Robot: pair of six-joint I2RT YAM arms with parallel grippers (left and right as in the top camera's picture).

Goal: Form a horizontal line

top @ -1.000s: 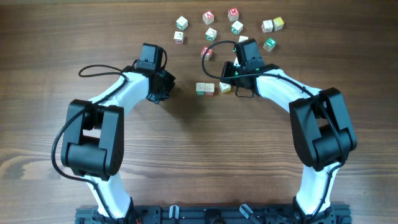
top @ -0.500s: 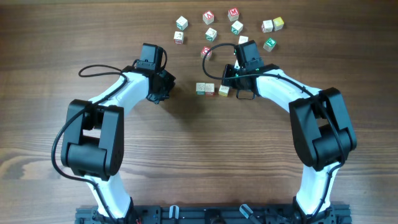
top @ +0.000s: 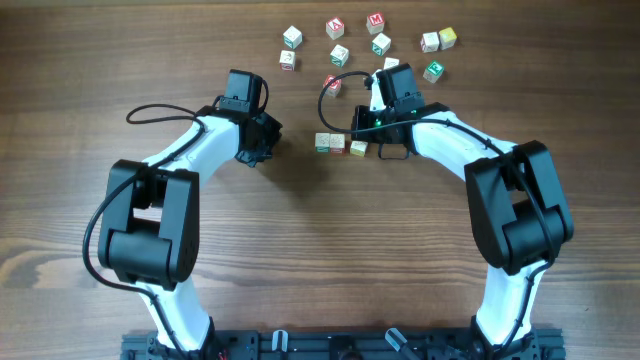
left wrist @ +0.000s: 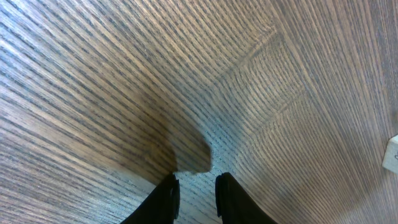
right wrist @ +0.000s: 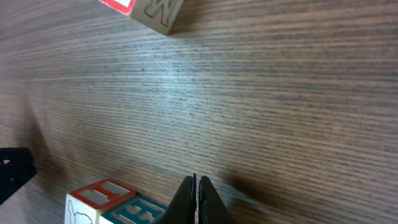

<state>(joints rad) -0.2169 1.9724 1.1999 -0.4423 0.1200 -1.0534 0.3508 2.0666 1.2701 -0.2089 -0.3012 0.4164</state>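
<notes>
Overhead: yellowish cube (top: 358, 148) nudged left, not yet touching horizontal line (top: 337, 144); row not yet complete. Right gripper (right wrist: 196, 191) pinched shut, empty; left gripper (left wrist: 196, 194) slightly parted, empty.

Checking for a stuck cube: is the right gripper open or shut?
Shut. In the right wrist view the right gripper shows its two fingertips meeting, with no gap and nothing between them.

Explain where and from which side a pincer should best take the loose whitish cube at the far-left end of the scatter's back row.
Probably come straight down on the cube and close on its left and right faces: it sits flat, slightly turned, with bare table on both sides.
</notes>
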